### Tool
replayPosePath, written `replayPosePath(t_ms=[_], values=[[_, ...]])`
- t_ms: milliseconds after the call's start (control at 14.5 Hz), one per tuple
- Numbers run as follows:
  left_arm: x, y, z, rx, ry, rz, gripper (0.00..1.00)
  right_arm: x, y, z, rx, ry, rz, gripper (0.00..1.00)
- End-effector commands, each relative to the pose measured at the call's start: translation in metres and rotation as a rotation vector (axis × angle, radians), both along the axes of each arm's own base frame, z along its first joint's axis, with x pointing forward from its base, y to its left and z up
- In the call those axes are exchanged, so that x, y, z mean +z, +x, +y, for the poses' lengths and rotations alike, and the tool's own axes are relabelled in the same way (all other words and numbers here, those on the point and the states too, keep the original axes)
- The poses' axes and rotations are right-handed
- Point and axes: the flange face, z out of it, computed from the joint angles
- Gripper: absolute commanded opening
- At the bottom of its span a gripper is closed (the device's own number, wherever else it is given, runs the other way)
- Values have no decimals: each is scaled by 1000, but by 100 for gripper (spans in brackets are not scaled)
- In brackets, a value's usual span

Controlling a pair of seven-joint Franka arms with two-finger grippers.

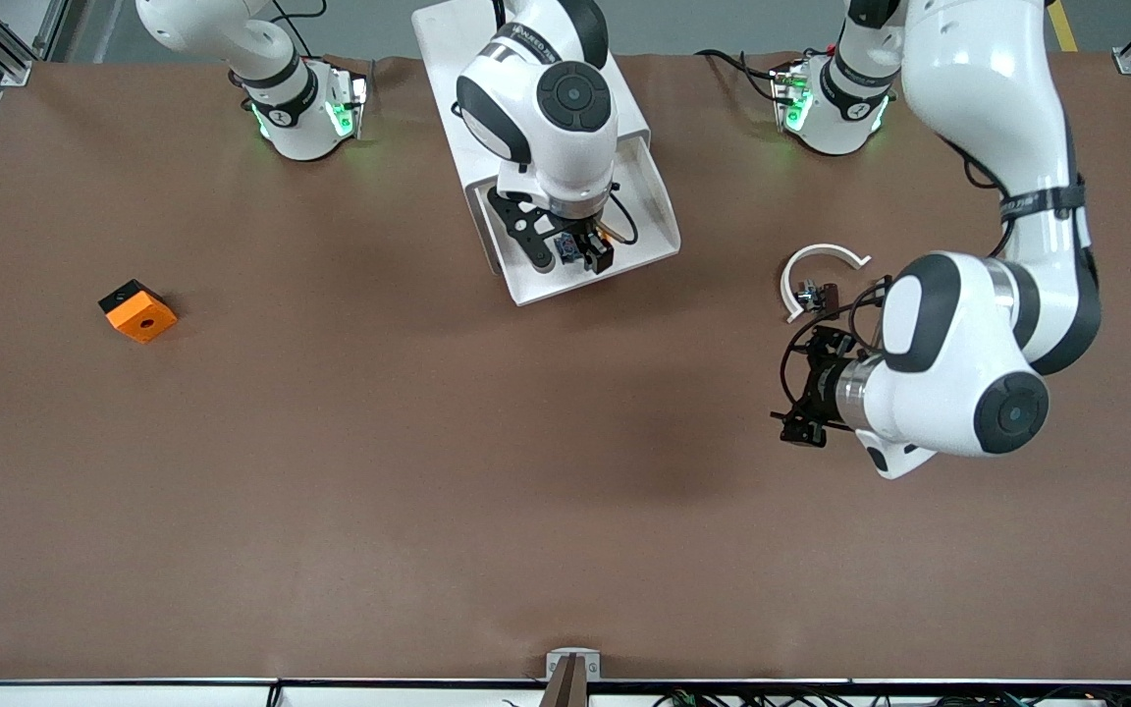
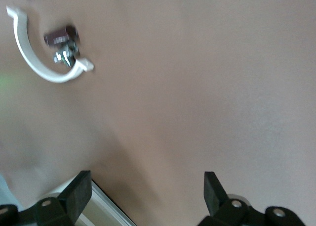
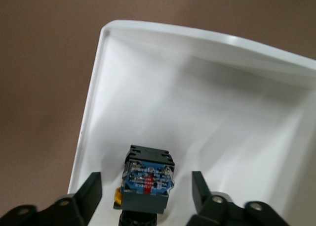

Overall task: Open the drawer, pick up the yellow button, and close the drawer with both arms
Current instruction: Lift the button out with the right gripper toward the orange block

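The drawer (image 1: 657, 208) is pulled out of the white cabinet (image 1: 443, 59), toward the front camera. The button (image 1: 566, 247) lies in it, near its front edge. In the right wrist view the button (image 3: 147, 182) shows a blue-black body and a bit of orange-yellow cap, on the drawer floor (image 3: 207, 102). My right gripper (image 1: 570, 257) is down in the drawer, open, with its fingers either side of the button and gaps between (image 3: 145, 180). My left gripper (image 1: 783, 393) is open and empty over bare table toward the left arm's end (image 2: 146, 177).
An orange square block (image 1: 138, 311) with a hole lies toward the right arm's end. A white curved strip with a dark maroon and silver part inside its curve lies just beside the left gripper, farther from the front camera; it also shows in the left wrist view (image 2: 44, 63).
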Motion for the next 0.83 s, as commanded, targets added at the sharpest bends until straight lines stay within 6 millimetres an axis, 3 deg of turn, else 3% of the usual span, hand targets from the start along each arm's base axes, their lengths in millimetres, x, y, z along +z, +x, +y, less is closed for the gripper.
replayPosePath(t_ms=[0, 207, 346, 553, 760], values=[[17, -5, 3, -114, -11, -40, 100, 5, 7, -1, -16, -2, -6, 29], [29, -3, 8, -218, -20, -94, 100, 10, 11, -4, -16, 3, -11, 24], [40, 1, 9, -222, -25, -146, 100, 19, 26, -16, -47, 15, -8, 24], [42, 5, 7, -351, 26, -210, 100, 56, 52, -52, 4, -8, 44, 24], [39, 4, -2, -479, 14, -229, 100, 106, 79, -121, 173, 23, 114, 24]])
